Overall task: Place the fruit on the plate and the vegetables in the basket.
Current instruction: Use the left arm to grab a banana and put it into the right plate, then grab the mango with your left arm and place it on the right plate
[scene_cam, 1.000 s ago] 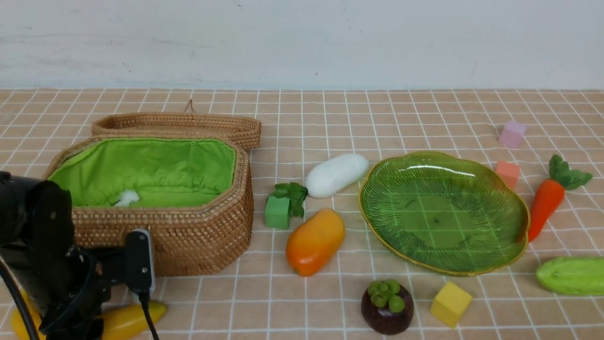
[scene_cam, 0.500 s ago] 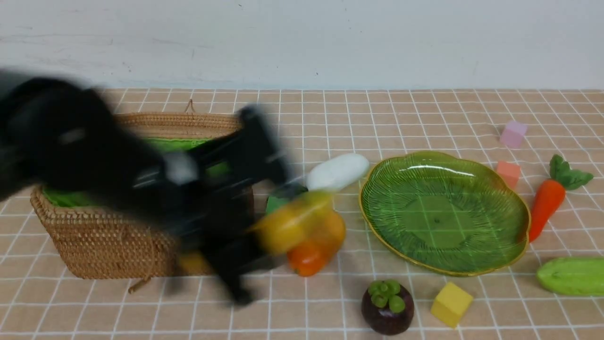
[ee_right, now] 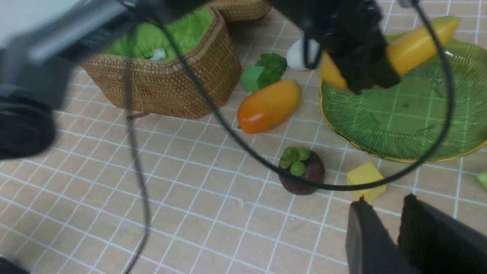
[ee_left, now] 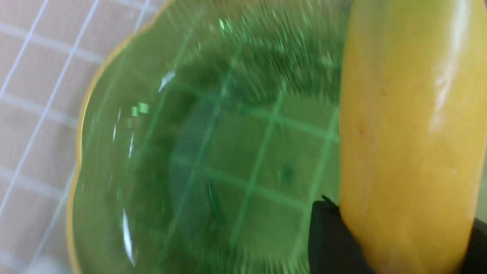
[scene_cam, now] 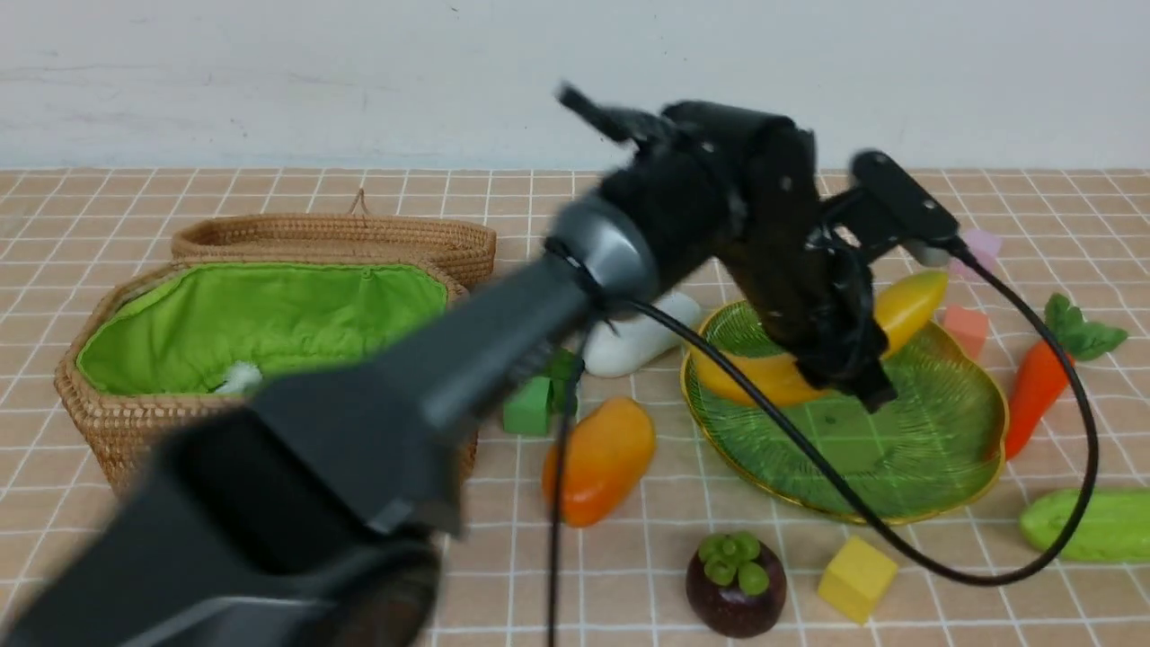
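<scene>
My left gripper (scene_cam: 853,373) is shut on the yellow banana (scene_cam: 907,301) and holds it just above the far side of the green glass plate (scene_cam: 934,440). The left wrist view shows the banana (ee_left: 407,133) between the jaws over the plate (ee_left: 190,152). The mango (scene_cam: 597,460) and mangosteen (scene_cam: 735,584) lie on the table in front. The white radish (scene_cam: 629,355) is left of the plate; the carrot (scene_cam: 1038,386) and cucumber (scene_cam: 1101,526) are to its right. The wicker basket (scene_cam: 90,422) stands open at the left. My right gripper (ee_right: 385,201) is shut and empty, high above the table.
A green cube (scene_cam: 527,406) sits by the radish leaves, a yellow cube (scene_cam: 856,578) in front of the plate, a salmon cube (scene_cam: 966,328) and a lilac cube (scene_cam: 984,244) behind it. The left arm's cable (scene_cam: 898,539) hangs across the plate's front.
My left arm has swung from the near left corner across to the plate, carrying the banana. The basket has not moved.
</scene>
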### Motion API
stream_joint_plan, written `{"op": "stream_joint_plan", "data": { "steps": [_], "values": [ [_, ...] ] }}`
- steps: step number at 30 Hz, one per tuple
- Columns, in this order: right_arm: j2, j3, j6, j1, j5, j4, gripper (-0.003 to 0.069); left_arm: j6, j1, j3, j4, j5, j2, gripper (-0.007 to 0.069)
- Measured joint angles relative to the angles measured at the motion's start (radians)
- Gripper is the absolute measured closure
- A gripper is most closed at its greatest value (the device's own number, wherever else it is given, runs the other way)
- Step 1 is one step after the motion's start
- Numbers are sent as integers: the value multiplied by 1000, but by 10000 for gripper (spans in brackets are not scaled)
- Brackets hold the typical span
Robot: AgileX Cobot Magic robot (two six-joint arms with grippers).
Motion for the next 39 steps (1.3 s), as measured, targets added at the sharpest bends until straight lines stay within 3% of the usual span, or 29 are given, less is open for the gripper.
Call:
{"op": "stream_joint_plan", "data": {
  "steps": [3,8,12,14,17,20,21,22,23,26,28,30,33,37,38,39],
  "values": [
    [0,0,0,0,3,4,495,19,0,-111,-25,7,79,323],
    [0,0,0,0,7,5,496,106,6,-101,-128,-30,106,305],
    [0,0,0,0,12,5,496,128,11,-66,-176,-39,103,167],
    [0,0,0,0,20,4,496,120,13,-4,-174,-33,67,57],
    [0,0,-17,0,26,4,496,79,15,80,-153,2,-19,17],
    [0,0,-40,0,26,4,496,15,16,146,-112,58,-111,54],
    [0,0,-55,0,26,4,494,-46,16,207,-73,119,-196,123],
    [0,0,-57,0,26,4,494,-61,16,224,-54,132,-218,144],
    [0,0,-65,0,26,3,491,-112,16,300,-5,170,-318,242],
    [0,0,-66,0,25,-7,487,-159,16,475,60,183,-466,419],
    [0,0,-66,0,24,-14,485,-179,16,590,93,181,-525,472],
    [0,0,-66,0,24,-19,484,-202,16,695,119,140,-565,476],
    [0,0,-67,0,23,-19,482,-237,16,812,144,36,-557,402],
    [0,0,-67,0,23,-11,479,-311,16,831,252,-33,-491,200],
    [0,0,-67,0,25,-10,479,-317,16,830,252,-35,-487,200],
    [0,0,-67,0,28,-5,479,-374,16,826,327,-58,-457,109]
  ]
}}
